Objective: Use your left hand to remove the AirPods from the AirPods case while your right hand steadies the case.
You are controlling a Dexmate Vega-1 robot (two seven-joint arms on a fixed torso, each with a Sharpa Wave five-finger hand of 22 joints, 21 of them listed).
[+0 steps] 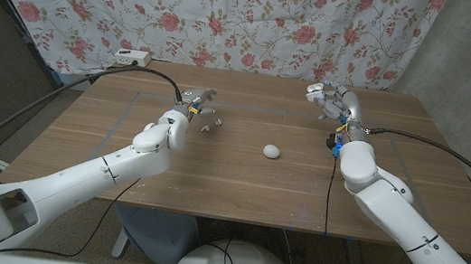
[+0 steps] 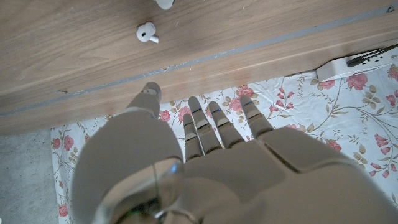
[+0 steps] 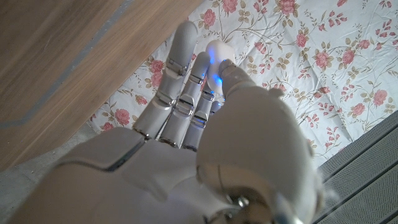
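Left robot hand open, empty; right (image 1: 328, 99) holding a small white item; white egg mid-table; no readable text.

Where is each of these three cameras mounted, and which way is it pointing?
Head view: on the robot's head, looking down at the table; both arms show.
Left wrist view: on the left wrist, along the left hand toward table and floral cloth.
Right wrist view: along the right hand.
Shared: an earbud shows in head and left wrist views.

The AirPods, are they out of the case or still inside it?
At least one is out: an AirPod lies loose on the table, near the left hand, apart from the case.
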